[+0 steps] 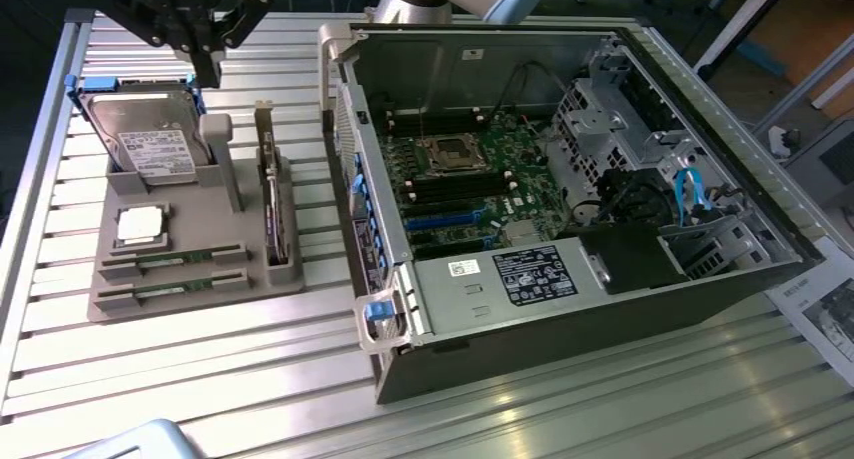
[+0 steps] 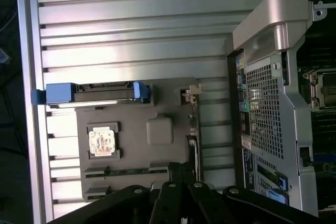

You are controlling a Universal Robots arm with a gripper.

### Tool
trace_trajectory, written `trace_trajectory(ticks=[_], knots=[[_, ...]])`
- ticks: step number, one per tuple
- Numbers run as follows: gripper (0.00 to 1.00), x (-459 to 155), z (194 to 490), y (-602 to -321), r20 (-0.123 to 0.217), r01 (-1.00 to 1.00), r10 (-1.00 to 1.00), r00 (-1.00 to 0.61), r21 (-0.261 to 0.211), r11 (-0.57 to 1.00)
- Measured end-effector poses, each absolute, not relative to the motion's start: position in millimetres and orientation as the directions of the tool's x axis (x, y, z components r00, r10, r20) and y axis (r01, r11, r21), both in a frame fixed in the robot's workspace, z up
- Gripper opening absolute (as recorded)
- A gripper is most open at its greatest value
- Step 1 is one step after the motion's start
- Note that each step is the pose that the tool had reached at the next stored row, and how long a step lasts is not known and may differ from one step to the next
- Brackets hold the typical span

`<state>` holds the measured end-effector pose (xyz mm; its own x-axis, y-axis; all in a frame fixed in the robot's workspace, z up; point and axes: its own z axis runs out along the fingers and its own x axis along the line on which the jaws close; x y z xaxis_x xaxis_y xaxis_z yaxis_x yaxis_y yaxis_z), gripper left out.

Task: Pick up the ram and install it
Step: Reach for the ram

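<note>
Left of the open computer case (image 1: 461, 299) in the exterior view, we see the grey holder tray (image 1: 200, 304) with the ram (image 1: 171, 262) slotted at its near end, long axis crosswise, well apart from our gripper (image 1: 206, 74), which hangs pinched together and empty over the hard drive (image 1: 154, 144) at the far end.
</note>
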<state>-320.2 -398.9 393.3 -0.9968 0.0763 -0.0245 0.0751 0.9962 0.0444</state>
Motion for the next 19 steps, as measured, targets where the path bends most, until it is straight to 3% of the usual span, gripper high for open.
trace_trajectory(ticks=[19], knots=[[0.10, -370.5, 393.3, -398.9, -0.025, 0.075, 0.076, -0.997, 0.044, 0.996]])
